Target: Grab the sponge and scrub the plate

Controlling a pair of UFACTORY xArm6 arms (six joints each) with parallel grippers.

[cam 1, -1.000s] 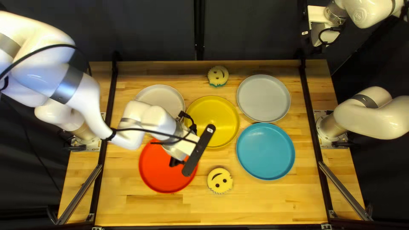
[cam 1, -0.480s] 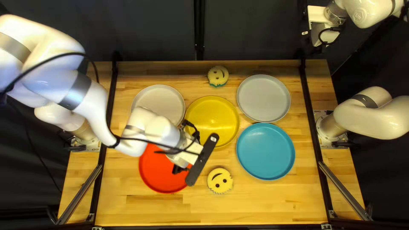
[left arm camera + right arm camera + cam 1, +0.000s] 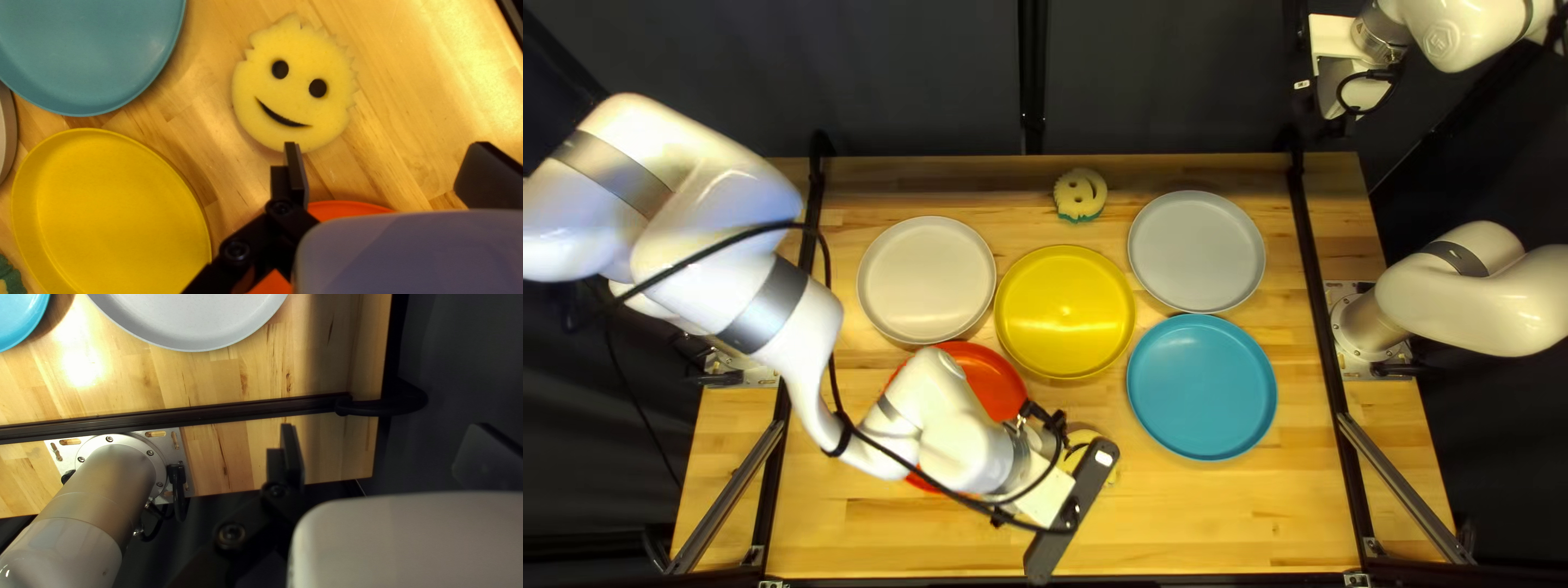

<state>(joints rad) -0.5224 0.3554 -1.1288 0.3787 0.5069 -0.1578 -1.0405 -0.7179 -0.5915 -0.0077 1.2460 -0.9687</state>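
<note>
Both are spread, left gripper [image 3: 387, 147] and right gripper [image 3: 384, 427]; left one just swung closer to the smiley sponge [image 3: 294, 87] on the table [image 3: 392, 71]; so grab's probably next imo.

Smooth wooden table [image 3: 1220, 512], glossy plastic yellow plate [image 3: 1051, 310], matt sponge [image 3: 305, 106], satin metal arm base [image 3: 117, 471].
</note>
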